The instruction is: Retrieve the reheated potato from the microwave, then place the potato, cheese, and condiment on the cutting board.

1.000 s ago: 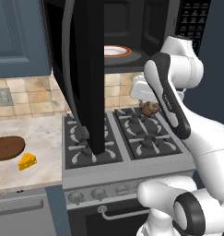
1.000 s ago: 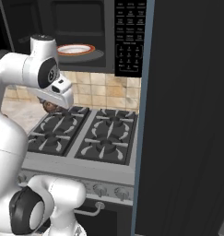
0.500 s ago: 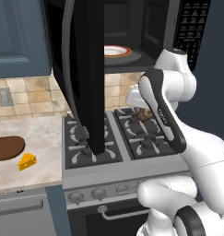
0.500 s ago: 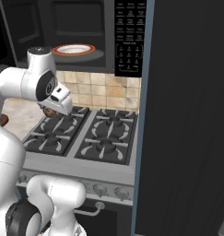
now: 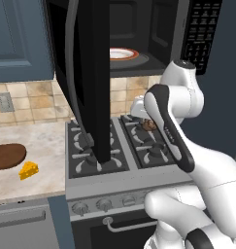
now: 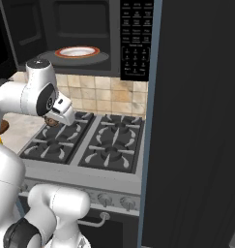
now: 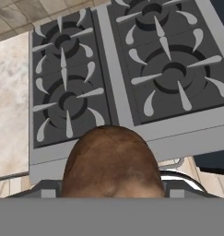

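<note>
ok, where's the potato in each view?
Left base view: potato right of centre, peeking out behind the white arm, above the stove.
Right base view: left of centre, under the hand.
Hand view: bottom centre.
Shared landmark: the stove.

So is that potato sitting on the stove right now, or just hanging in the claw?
Apart. In the hand view the potato sits clamped in the claw, with the stove far below it.
</note>
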